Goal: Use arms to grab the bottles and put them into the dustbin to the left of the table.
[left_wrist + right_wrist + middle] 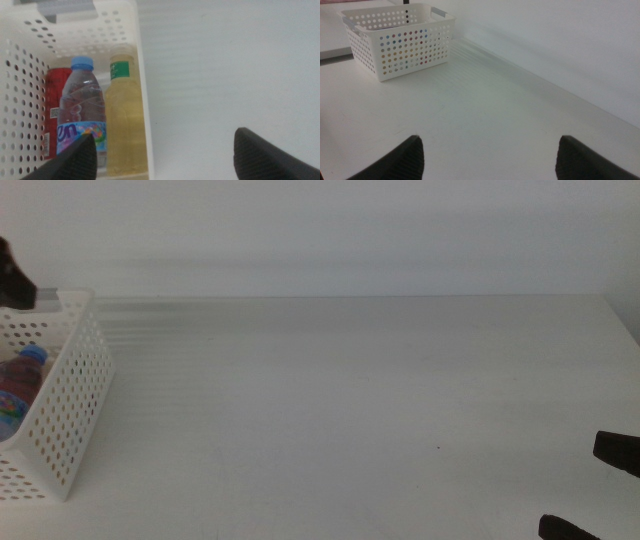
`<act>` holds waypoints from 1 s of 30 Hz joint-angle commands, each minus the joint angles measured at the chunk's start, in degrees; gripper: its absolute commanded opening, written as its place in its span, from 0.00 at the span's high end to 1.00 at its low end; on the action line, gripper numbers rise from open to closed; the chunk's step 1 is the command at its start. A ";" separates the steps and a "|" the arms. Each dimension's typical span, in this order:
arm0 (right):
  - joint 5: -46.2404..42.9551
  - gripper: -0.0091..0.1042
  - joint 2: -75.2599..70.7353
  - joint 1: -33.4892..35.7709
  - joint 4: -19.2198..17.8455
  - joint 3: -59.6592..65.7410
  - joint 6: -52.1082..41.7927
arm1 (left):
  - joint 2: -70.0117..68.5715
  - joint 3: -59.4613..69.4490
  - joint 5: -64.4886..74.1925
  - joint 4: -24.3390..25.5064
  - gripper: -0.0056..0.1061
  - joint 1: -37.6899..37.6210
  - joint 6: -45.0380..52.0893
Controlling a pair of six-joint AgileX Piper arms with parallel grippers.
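Yellow-liquid bottle (127,120) lying inside the dustbin (141,75), long axis running along the dustbin, cap end away from the left gripper (165,152), hard against the perforated wall on the table side. Just beside it, parallel and pointing the same way, clear water bottle (82,112) with blue cap, colourful label toward the gripper end; touching or nearly touching the yellow one. Beyond that, farther from the jaws' midline, slim red can (52,107), partly hidden behind the water bottle, aligned the same. All three side by side on the dustbin floor. Left gripper hanging above the dustbin's rim, one jaw over the bottles, the other over bare table; jaws wide apart, gripping nothing. From the middle view, only the water bottle's blue cap and label seen through the open top of the white perforated dustbin at the left edge, a dark bit of the left arm above its rim. Right gripper (487,157) raised at the table's near right side, well apart from the dustbin, jaws spread and holding nothing. Plain white table (350,400) underneath, pale wall behind.
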 commanded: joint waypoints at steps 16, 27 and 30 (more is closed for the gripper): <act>-4.65 0.24 0.44 0.19 -0.26 -1.48 -0.51 | -29.85 26.18 -24.81 3.55 0.14 -7.51 -11.26; -4.65 0.24 0.44 0.19 -0.26 -1.48 -0.51 | -40.40 40.08 -39.42 6.26 0.14 -16.24 -15.71; -4.65 0.24 0.44 0.19 -0.26 -1.48 -0.51 | -40.72 41.39 -41.39 7.24 0.14 -16.24 -15.71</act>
